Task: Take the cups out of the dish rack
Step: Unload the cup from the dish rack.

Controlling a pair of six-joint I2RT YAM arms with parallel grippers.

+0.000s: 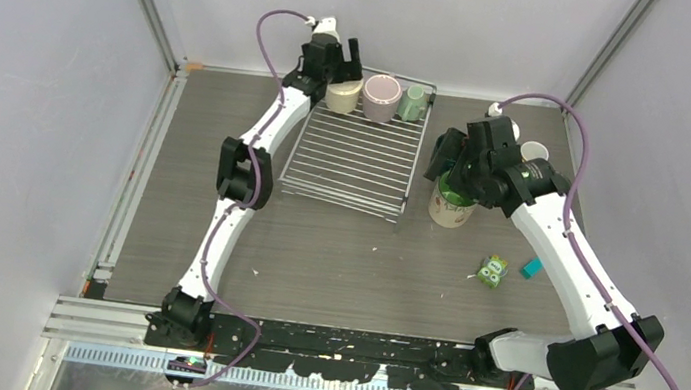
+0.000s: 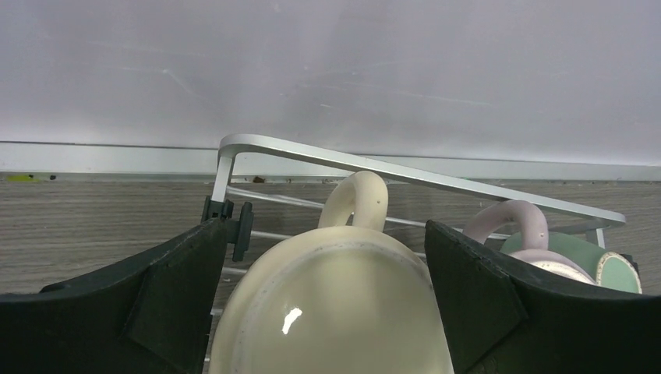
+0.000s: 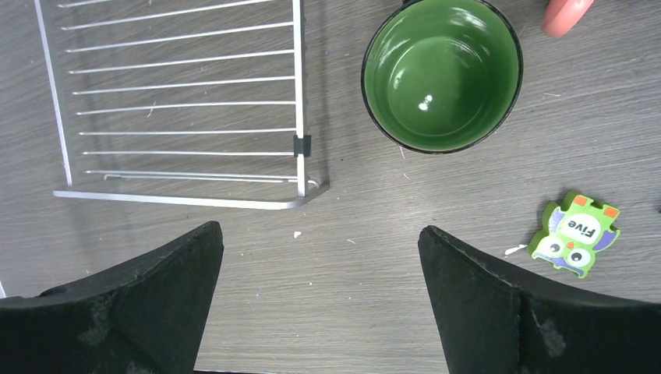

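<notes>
The silver wire dish rack (image 1: pixel 356 161) lies on the table. Three cups stand along its far end: cream (image 1: pixel 342 96), mauve (image 1: pixel 381 98) and pale green (image 1: pixel 415 103). My left gripper (image 1: pixel 339 60) is open and straddles the upside-down cream cup (image 2: pixel 331 304), one finger on each side. The mauve cup (image 2: pixel 518 222) and the pale green cup (image 2: pixel 600 261) show to its right. My right gripper (image 1: pixel 450 163) is open and empty, hovering above a cream cup with a green inside (image 1: pixel 451 207) that stands on the table right of the rack. That cup (image 3: pixel 442 74) and the rack's corner (image 3: pixel 300 191) show in the right wrist view.
A green toy block (image 1: pixel 492 270) and a teal block (image 1: pixel 532 268) lie on the table near the right arm. A white cup (image 1: pixel 535 150) stands behind the right arm. A salmon object (image 3: pixel 567 14) shows at the frame's edge. The enclosure walls stand close around.
</notes>
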